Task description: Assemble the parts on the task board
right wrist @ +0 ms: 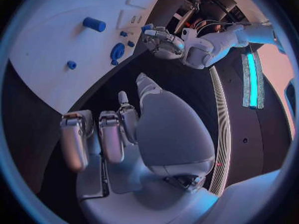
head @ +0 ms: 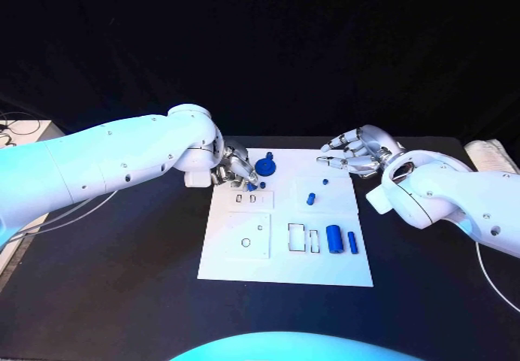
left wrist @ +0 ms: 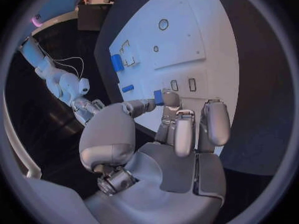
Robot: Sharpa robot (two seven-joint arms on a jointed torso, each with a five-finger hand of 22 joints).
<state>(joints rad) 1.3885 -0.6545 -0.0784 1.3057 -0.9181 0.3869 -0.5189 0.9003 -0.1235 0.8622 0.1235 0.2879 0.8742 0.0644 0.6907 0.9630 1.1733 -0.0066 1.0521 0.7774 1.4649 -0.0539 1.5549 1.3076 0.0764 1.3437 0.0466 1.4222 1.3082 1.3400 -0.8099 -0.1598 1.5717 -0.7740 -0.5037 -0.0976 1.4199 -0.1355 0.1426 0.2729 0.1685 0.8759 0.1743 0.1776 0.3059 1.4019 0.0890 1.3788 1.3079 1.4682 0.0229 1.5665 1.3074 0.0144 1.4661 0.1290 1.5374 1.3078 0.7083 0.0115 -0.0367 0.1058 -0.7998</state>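
No legible text, label, brand, number or sign appears in any view. The task board (head: 244,267) carries only outlined cut-outs near the left hand (head: 237,169), rectangular and round, with no lettering that can be made out beside them; any fine print there may simply be too small to resolve. The blue parts (head: 334,238) lying on the board below the right hand (head: 358,150) are plain and unmarked, as are the white arm casings.
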